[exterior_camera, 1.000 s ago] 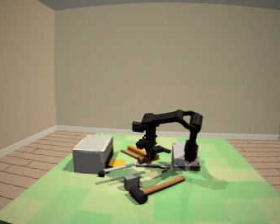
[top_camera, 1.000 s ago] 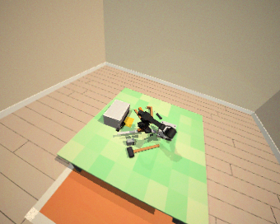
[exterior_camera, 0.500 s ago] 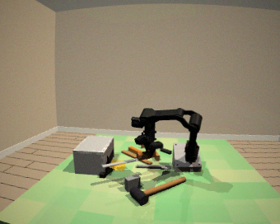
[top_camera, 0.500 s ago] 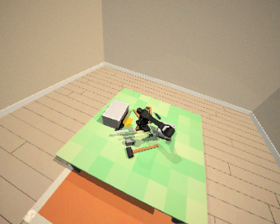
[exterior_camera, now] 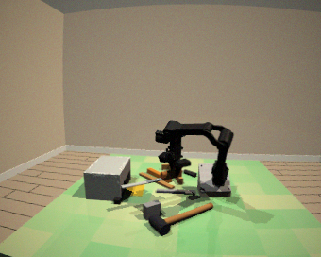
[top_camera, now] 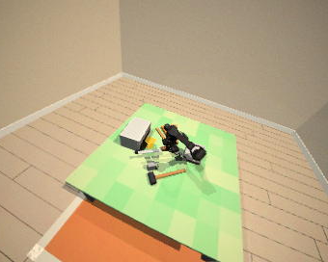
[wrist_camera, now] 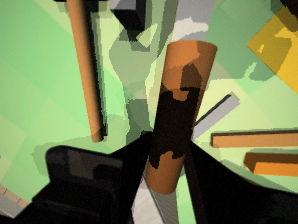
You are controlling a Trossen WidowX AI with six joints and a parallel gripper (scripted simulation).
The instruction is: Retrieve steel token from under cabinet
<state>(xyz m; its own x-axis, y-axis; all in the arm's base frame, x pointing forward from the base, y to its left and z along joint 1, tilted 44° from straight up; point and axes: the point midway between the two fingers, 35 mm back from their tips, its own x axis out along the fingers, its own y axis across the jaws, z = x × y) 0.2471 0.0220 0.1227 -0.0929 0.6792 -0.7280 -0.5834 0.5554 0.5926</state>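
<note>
The grey cabinet (top_camera: 134, 132) (exterior_camera: 105, 177) stands on the green table, with the yellow marked area (top_camera: 150, 141) (exterior_camera: 138, 190) (wrist_camera: 277, 45) in front of it. My gripper (top_camera: 169, 144) (exterior_camera: 171, 169) (wrist_camera: 167, 138) is shut on the brown handle (wrist_camera: 180, 100) of a long tool. Its grey steel shaft (exterior_camera: 143, 180) (wrist_camera: 187, 25) slants down toward the bottom front of the cabinet, over the marked area. The steel token is not visible in any view.
A hammer (top_camera: 165, 175) (exterior_camera: 178, 218) (wrist_camera: 87, 70) with a brown handle lies in front, next to a small grey block (top_camera: 151, 166) (exterior_camera: 151, 208). Orange slats (exterior_camera: 160, 177) (wrist_camera: 255, 139) lie under the arm. A thin dark tool (exterior_camera: 178, 192) lies beside the arm's base (exterior_camera: 215, 185).
</note>
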